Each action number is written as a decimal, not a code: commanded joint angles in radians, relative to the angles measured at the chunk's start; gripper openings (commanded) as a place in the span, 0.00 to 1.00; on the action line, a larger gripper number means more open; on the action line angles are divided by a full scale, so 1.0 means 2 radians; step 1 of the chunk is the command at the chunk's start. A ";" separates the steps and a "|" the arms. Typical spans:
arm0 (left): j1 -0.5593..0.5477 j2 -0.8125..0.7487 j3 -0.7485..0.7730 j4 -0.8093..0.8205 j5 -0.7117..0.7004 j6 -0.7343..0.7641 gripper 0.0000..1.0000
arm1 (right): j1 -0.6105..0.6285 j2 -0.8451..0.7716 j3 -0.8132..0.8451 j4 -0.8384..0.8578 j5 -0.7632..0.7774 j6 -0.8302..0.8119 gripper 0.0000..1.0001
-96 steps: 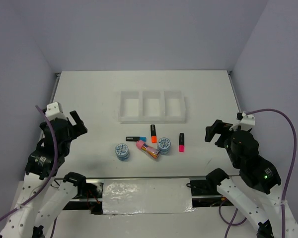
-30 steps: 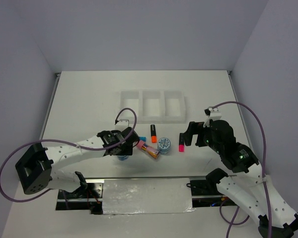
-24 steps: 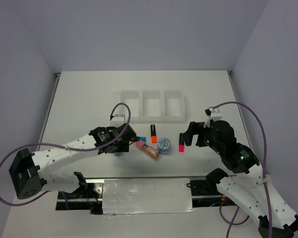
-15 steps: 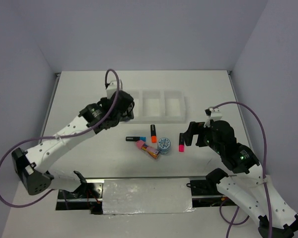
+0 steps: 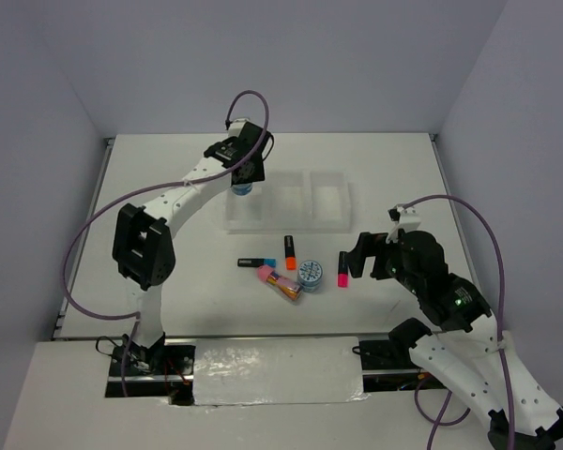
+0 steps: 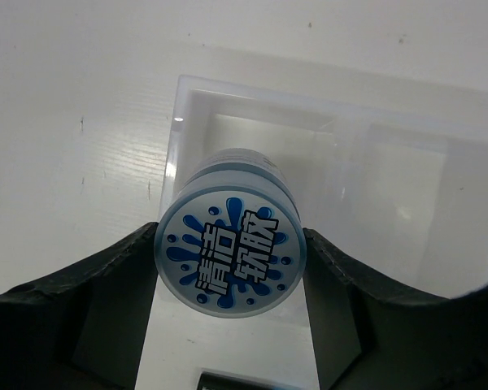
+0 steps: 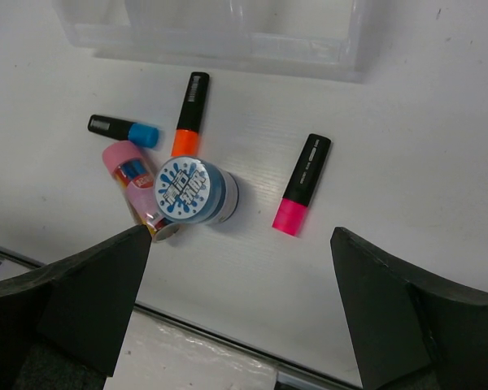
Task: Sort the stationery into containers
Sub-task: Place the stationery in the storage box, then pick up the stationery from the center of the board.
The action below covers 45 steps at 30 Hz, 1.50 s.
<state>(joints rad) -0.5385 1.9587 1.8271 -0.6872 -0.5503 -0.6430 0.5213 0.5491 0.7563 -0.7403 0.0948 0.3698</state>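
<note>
My left gripper (image 5: 245, 180) is shut on a round blue-white tub (image 6: 230, 253), which hangs over the left compartment of the white three-part tray (image 5: 330, 223). In the left wrist view the tray's rim (image 6: 325, 99) lies under the tub. A second tub (image 7: 187, 191) stands on the table, touching a pink-tipped orange-yellow bundle (image 7: 132, 179). Around them lie three black markers: an orange-capped one (image 7: 189, 115), a blue-capped one (image 7: 124, 129) and a pink-capped one (image 7: 302, 183). My right gripper (image 5: 366, 255) hovers open just right of the pink-capped marker (image 5: 342, 269), holding nothing.
The tray (image 7: 228, 36) stands beyond the loose items, with its middle and right compartments showing nothing inside. A foil-covered strip (image 5: 277, 370) runs along the near table edge between the arm bases. Grey walls close in the back and both sides.
My left arm lifted the tub from the table left of the bundle and carried it away from me to above the tray's left compartment. The right arm has moved lower and closer to the loose items.
</note>
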 commanded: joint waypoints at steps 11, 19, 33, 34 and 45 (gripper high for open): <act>0.025 0.041 0.008 0.064 0.033 0.010 0.10 | 0.007 -0.010 -0.007 0.026 -0.006 0.000 1.00; 0.030 0.068 -0.002 0.089 0.037 0.016 0.27 | 0.017 -0.004 -0.008 0.027 -0.005 0.001 1.00; 0.036 0.074 -0.005 0.091 0.054 0.008 0.86 | 0.027 0.006 -0.009 0.027 -0.011 -0.003 1.00; 0.035 0.063 -0.005 0.094 0.054 0.009 0.89 | 0.028 0.007 -0.008 0.027 -0.012 -0.003 1.00; -0.016 -0.097 -0.080 0.115 0.041 0.043 0.99 | 0.032 -0.001 -0.008 0.028 0.000 -0.001 1.00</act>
<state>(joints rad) -0.4862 1.9263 1.7145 -0.4995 -0.4271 -0.6067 0.5747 0.5644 0.7448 -0.7250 0.0723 0.3695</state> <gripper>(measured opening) 0.993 0.997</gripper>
